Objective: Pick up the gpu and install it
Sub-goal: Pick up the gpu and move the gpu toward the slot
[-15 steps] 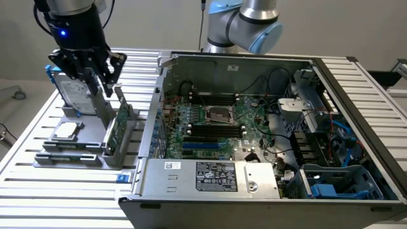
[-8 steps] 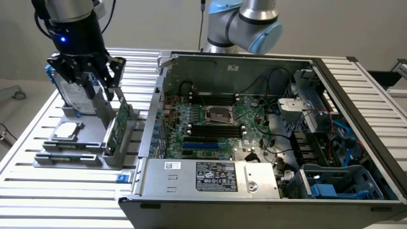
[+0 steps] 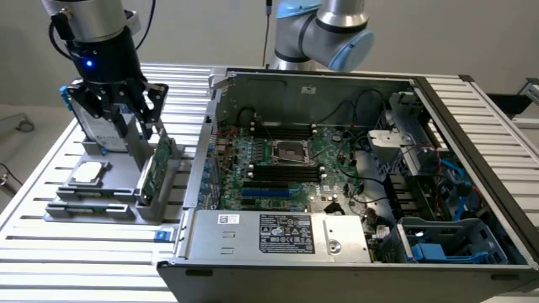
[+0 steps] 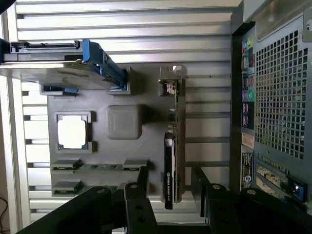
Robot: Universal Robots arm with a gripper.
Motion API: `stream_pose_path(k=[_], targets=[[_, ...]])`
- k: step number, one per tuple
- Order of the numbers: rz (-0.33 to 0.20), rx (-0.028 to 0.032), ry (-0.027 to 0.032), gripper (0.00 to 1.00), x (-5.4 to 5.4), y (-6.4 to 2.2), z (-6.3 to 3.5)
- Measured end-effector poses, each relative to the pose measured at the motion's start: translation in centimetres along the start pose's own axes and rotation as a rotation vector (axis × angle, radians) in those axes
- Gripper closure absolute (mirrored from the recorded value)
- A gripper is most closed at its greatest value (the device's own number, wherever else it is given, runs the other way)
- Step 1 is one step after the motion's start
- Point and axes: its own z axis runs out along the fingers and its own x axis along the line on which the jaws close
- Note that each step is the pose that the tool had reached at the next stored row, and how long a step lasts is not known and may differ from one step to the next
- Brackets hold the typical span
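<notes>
**Exterior view.**
- My black pincer (image 3: 141, 123): jaws apart, holding nothing, low over the holder. Whether a finger touches the card I cannot tell.
- Thin green circuit-board gpu (image 3: 156, 167): on edge in the grey moulded holder (image 3: 118, 211), beside the open grey metal computer case (image 3: 278, 88).
- Silver hard drive in blue frame (image 3: 97, 129): partly hidden behind my fingers.
- Small square silver chip (image 3: 90, 172): flat in its recess.

**Wrist view.**
- Pincer (image 4: 169, 171): one finger on each side of the gpu (image 4: 170, 161), fingers cut off by the frame edge.
- Gpu: seen edge-on, black cover and silver bracket.
- Holder (image 4: 146, 141): matte grey.
- Case (image 4: 282, 97): perforated panel.

Slatted metal table (image 3: 84, 252) — pale wall (image 3: 211, 25), grey floor (image 3: 17, 142)
</notes>
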Motion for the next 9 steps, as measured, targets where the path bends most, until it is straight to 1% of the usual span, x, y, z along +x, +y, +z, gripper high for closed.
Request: stream_pose_path(k=[9], targets=[[-0.003, 0.0, -0.0008, 0.52, 0.0, -0.02, 1.64]])
